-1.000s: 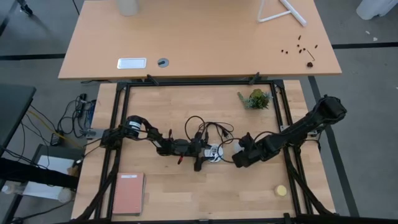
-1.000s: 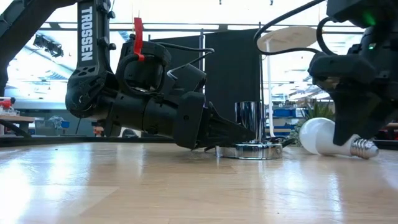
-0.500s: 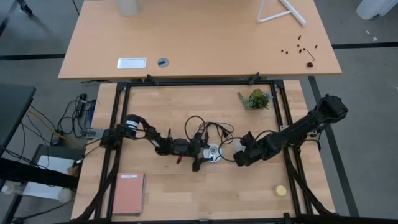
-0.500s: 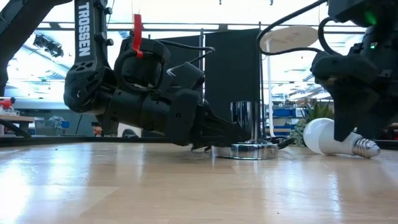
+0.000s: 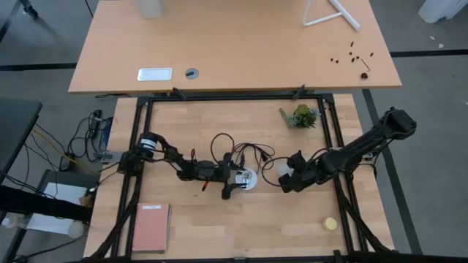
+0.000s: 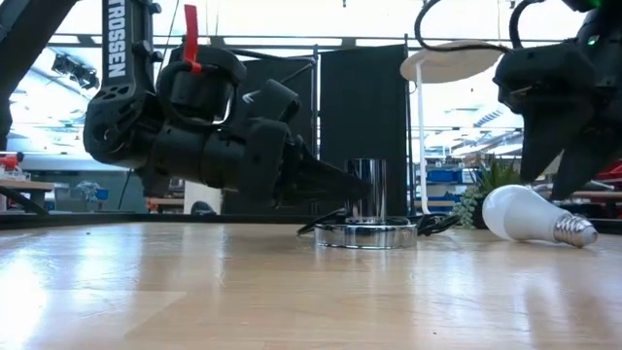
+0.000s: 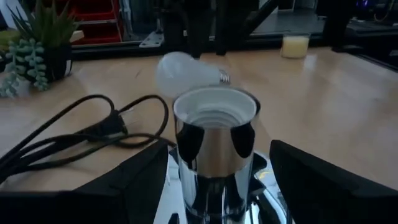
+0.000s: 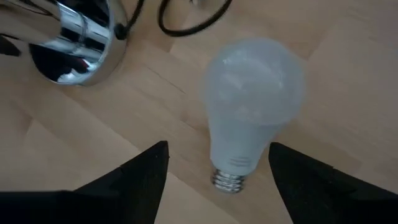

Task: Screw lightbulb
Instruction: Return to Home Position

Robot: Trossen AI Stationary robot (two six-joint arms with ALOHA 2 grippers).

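Lightbulb (image 8: 252,99) lying on the bench (image 6: 292,292); we see the right hand (image 8: 217,146) open and empty above it, the left hand (image 7: 217,149) open astride the chrome socket (image 7: 214,112).

Bare tabletop (image 6: 292,292) between socket (image 6: 366,231) and lightbulb (image 6: 520,213); cord (image 7: 81,134) loops nearby

White pear-shaped lightbulb (image 6: 530,216), lying on its side, unheld

Lightbulb (image 8: 252,93), centre of right wrist view: frosted white shell, matt, smooth; screw end ribbed grey metal.
Socket (image 7: 214,146), centre of left wrist view: polished chrome, mirror-bright.
Cord (image 7: 68,140): black, dull, rubbery-looking.
Table (image 6: 243,301): pale wood, visible grain, soft sheen.
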